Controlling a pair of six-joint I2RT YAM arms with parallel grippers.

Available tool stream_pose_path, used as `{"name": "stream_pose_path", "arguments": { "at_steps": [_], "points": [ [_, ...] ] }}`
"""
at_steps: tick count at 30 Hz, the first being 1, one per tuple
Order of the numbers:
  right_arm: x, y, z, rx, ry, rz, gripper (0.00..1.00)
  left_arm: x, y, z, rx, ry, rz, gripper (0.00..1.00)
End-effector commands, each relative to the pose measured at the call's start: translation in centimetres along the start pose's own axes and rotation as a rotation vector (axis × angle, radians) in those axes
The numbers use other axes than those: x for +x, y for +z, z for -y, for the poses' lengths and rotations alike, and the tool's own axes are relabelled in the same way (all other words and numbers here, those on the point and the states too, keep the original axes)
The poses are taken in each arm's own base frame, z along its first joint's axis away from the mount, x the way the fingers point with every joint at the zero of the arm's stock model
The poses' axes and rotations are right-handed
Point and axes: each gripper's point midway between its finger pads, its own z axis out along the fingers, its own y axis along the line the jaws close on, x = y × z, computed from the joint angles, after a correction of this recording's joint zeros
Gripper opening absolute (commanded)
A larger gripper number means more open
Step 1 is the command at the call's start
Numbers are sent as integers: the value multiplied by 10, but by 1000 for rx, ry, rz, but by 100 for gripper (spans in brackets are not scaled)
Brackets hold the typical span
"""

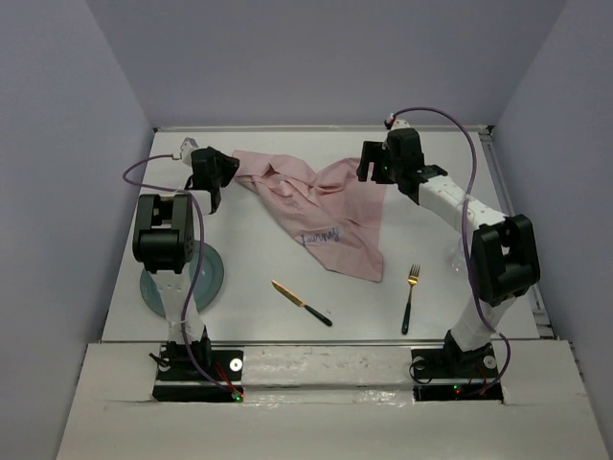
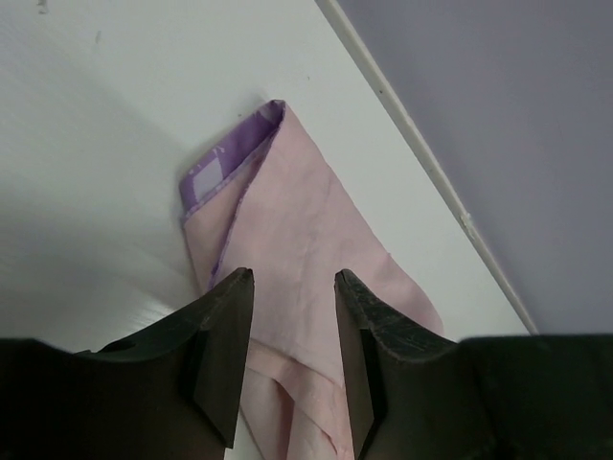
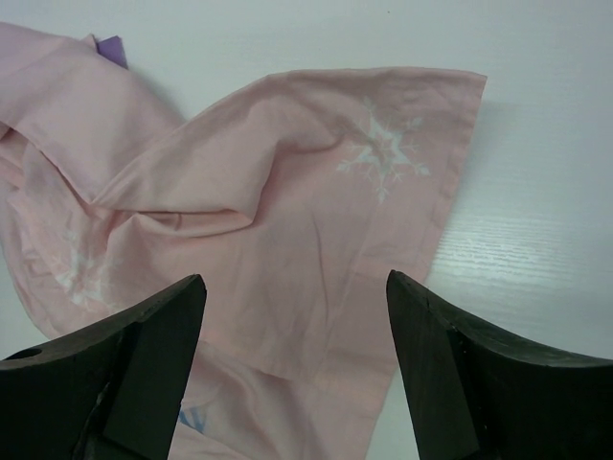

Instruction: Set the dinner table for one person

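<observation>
Item inspected: the desk (image 1: pixel 251 251), a large white rectangular top with a metal-edged rim. It fills the work area and carries every other item. Its surface appears clean and bare in most places.

The setting is not yet laid out. A pink cloth placemat (image 1: pixel 321 216) with blue writing lies crumpled and partly folded towards the far middle of the desk.

Left jaws: partly open, gripping nothing. They stand over the placemat's far-left corner, which is folded back to show a purple underside (image 2: pixel 230 158). The cloth lies loose beneath them.

Right jaws: wide open and empty. They stand over the placemat's far-right corner, beside a white snowflake print (image 3: pixel 383 153).

Judgement: with one pair at each far corner, the placement suits spreading the cloth flat. That work looks unfinished, given the creases through the placemat's middle.

A knife (image 1: pixel 302 303) lies on the near side of the placemat, apart from it. A fork (image 1: pixel 410 297) lies near-right of the placemat. A teal plate (image 1: pixel 215 276) sits well to its near-left, partly hidden by the left arm. None of the three rests on the placemat.
</observation>
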Motion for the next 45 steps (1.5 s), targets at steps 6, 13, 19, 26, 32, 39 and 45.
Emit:
{"name": "stream_pose_path", "arguments": {
  "at_steps": [6, 13, 19, 26, 32, 39, 45],
  "points": [
    [-22, -4, -7, -35, -14, 47, 78, -22, -22, -17, -53, -52, 116, 52],
    [-23, -3, -17, -88, -9, 36, 74, -15, -14, -6, 6, -80, 81, 53],
    [-17, 4, -21, -112, -2, 20, 73, -13, -10, 3, 48, -94, 60, 53],
    [-15, 6, -19, -102, -8, 18, 72, -11, -2, 2, 56, -106, 57, 40],
    [-23, 8, -11, -70, -10, 38, 73, -14, 4, 9, 79, -118, 61, 39],
    [-33, 31, 31, 57, 40, 33, 80, -18, 5, 15, 94, -98, 71, 7],
    [-45, 51, 84, 211, 105, 37, 81, -26, -10, 29, 153, -103, 96, 0]
  ]
}}
